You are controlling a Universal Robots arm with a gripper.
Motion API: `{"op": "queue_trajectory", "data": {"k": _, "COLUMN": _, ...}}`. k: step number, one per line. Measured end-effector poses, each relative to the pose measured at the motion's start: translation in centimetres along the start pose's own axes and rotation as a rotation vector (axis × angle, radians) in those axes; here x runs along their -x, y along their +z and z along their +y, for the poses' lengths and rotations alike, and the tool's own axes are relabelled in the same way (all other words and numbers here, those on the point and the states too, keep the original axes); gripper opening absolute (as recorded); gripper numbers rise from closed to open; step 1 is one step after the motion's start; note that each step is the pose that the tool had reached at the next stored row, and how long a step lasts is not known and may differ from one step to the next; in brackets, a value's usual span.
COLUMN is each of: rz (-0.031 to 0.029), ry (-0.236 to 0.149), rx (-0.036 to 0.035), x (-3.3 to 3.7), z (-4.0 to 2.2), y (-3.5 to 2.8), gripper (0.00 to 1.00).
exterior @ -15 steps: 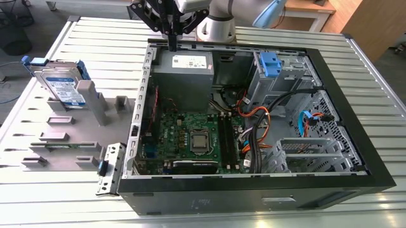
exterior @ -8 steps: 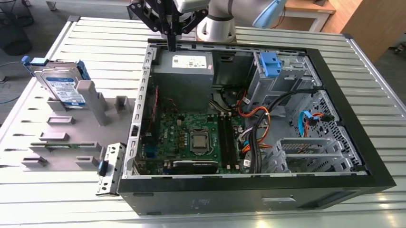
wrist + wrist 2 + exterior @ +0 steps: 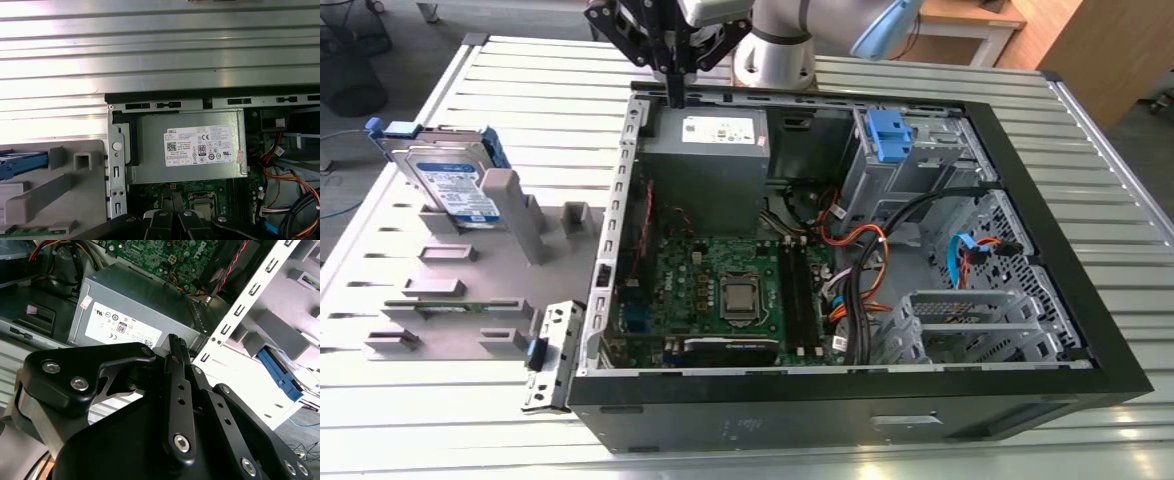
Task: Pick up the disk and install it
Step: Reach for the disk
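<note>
Ribbed metal tabletop [image 3: 480, 60], workshop setting.

Exterior view:
- Open computer case [image 3: 1067, 300] lies flat with its motherboard exposed.
- A grey power-supply box [image 3: 707, 150] sits at its far corner, and a blue bracket [image 3: 887, 135] sits in the drive bay.
- A grey fixture [image 3: 454, 300] lies beside the case on the exterior view's left.
- The disk [image 3: 447, 185] stands on edge in that fixture, label outward, blue rails fitted.
- The pincer [image 3: 678, 92] hangs over the case's far rim above the power-supply box, fingers drawn together and empty, well apart from the disk.

Second wrist view:
- The pincer [image 3: 176, 347] has its fingers pressed together and nothing between them.
- The power-supply box [image 3: 130, 305] is beyond it.
- The disk [image 3: 280, 374] is off to the side past the case wall.

First wrist view:
- The pincer [image 3: 172, 202] is over the motherboard edge.
- The power-supply box [image 3: 190, 145] is ahead.
- The blue rail of the disk [image 3: 22, 165] is at the fixture [image 3: 50, 200].

Hazards, as judged:
- Closed fingers low by the case rim could strike the sheet metal on any sideways travel.
- A grip on the plastic rails rather than the metal body could let the disk tilt or bind in the fixture.
</note>
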State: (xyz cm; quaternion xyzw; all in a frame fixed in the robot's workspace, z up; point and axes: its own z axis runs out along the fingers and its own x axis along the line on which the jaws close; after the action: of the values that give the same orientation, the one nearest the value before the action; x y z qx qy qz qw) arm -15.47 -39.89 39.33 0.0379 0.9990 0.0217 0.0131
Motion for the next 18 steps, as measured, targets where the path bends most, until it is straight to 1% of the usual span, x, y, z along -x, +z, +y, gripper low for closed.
{"op": "queue_trajectory", "data": {"k": 18, "rz": 0.0000, "ry": 0.000, "rx": -0.0001, "x": -0.88, "z": -0.07, "y": -0.03, "gripper": 0.11}}
